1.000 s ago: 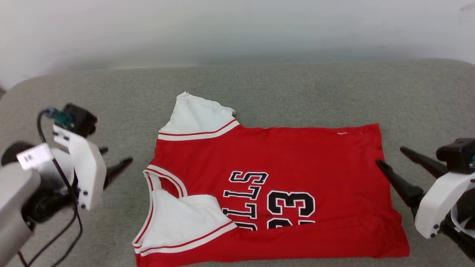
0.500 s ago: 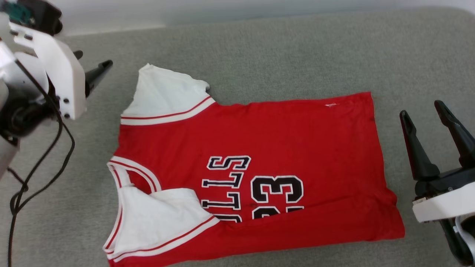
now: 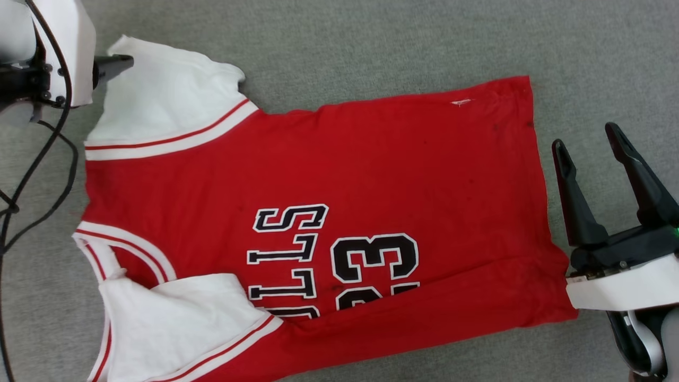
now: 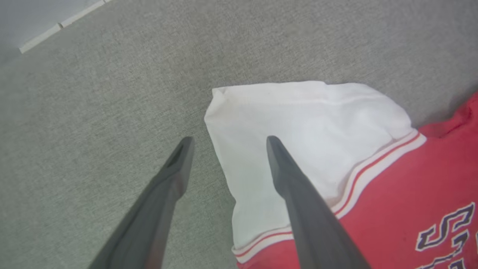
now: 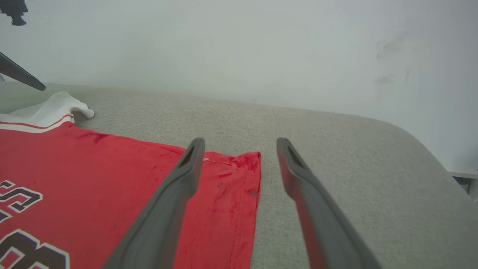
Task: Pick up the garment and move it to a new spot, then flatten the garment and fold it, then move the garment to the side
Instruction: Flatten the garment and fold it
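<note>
Jaws on both grippers stand wide apart and released, holding nothing. The garment [image 3: 371, 175], a red jersey with white short sleeves and red-and-white striped trim, lies spread front-up on a grey fabric-covered worktop [image 3: 371, 37]. Its collar points to the robot's left and its hem to the right, so the black, white-outlined lettering and number read sideways. The near sleeve is folded in over the chest, and the lowest letters are cut off where red cloth folds over them.

The left gripper [image 4: 229, 140] is at the far sleeve. In the left wrist view one dark finger lies over the white sleeve and the other over bare grey fabric, straddling the sleeve's edge. Whether either finger touches the cloth cannot be told.

The right gripper [image 3: 586, 137] sits just beside the hem, fingers pointing away from the robot. In the right wrist view one finger crosses the red hem near its far corner and the other is over grey fabric.

A black cable [image 3: 53, 175] loops down the left edge of the head view. A pale wall [image 5: 261, 56] rises behind the worktop.
</note>
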Tool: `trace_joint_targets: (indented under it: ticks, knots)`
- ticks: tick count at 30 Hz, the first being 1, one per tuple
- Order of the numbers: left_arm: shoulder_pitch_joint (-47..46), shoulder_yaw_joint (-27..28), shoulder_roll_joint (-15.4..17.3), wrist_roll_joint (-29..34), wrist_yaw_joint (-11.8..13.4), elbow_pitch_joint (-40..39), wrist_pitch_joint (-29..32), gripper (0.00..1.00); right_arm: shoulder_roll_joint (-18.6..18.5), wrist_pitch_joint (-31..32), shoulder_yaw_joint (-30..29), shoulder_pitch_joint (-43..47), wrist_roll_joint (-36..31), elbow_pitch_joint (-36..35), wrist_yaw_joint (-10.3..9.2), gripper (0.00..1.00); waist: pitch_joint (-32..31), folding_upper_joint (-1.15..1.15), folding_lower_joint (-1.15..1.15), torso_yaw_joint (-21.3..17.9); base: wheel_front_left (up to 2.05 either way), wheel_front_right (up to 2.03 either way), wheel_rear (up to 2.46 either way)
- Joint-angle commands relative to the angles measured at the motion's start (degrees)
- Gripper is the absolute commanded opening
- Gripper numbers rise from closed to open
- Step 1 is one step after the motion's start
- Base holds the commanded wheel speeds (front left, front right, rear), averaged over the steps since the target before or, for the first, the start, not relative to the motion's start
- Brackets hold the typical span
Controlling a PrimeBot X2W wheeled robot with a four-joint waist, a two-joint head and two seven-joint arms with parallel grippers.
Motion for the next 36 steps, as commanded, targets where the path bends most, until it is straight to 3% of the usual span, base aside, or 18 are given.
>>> trace_joint_targets:
  ticks: [1,11,12,13,19,23,26,32,36]
  knots:
    - [-1.1,-0.2,0.0,0.1,-0.1,0.6,0.8,1.00,0.2,-0.4,0.4,-1.0,-0.1,0.5,-0.02,1.00,1.9,0.00,-0.01,-1.3,0.00,0.00,0.00]
    - [-0.1,-3.7,-0.5,1.1,-1.3,4.5,4.4,1.00,-0.4,-2.0,0.8,-2.8,1.1,3.5,-0.03,1.00,3.9,0.00,-0.01,-2.1,0.00,0.00,0.00]
    - [0.0,-4.0,-0.4,0.9,-1.3,4.7,4.5,0.41,-0.6,-2.1,0.7,-2.9,1.3,3.7,-0.02,1.00,3.9,0.00,-0.01,-2.0,0.00,0.00,0.00]
    - [0.1,-4.1,-0.3,0.9,-1.4,4.7,4.4,0.00,-0.6,-2.1,0.6,-3.1,1.3,3.9,-0.02,1.00,3.7,0.00,-0.01,-1.9,0.00,0.00,0.00]
    - [-0.8,-4.0,-0.7,1.1,-1.8,4.0,2.5,0.00,-2.4,-1.2,0.2,-5.7,0.8,3.2,-0.02,1.00,2.3,0.00,-0.01,-1.2,0.00,0.00,0.00]
    - [-1.2,-4.2,-1.7,1.4,-2.1,2.5,0.3,0.00,-7.2,3.7,1.1,-9.9,1.3,2.2,-0.02,1.00,0.5,0.00,-0.01,0.1,0.00,0.00,0.00]
    - [-0.7,-5.3,-2.4,1.7,-2.1,1.1,-1.3,0.00,-12.4,12.5,3.9,-14.1,3.7,2.1,-0.02,1.00,-1.0,0.00,-0.01,1.5,0.00,0.00,0.00]
    - [-0.2,-7.1,-3.3,1.6,-2.2,-3.1,-4.1,0.00,-23.5,36.9,12.2,-25.1,13.7,4.5,-0.02,1.00,-2.8,0.00,-0.01,4.4,0.00,0.00,0.00]
    - [-0.7,-8.1,-3.6,1.8,-2.2,-5.6,-5.4,0.00,-28.3,51.6,18.0,-32.2,21.6,8.1,-0.03,1.00,-2.5,0.00,-0.01,6.2,0.00,0.00,0.00]
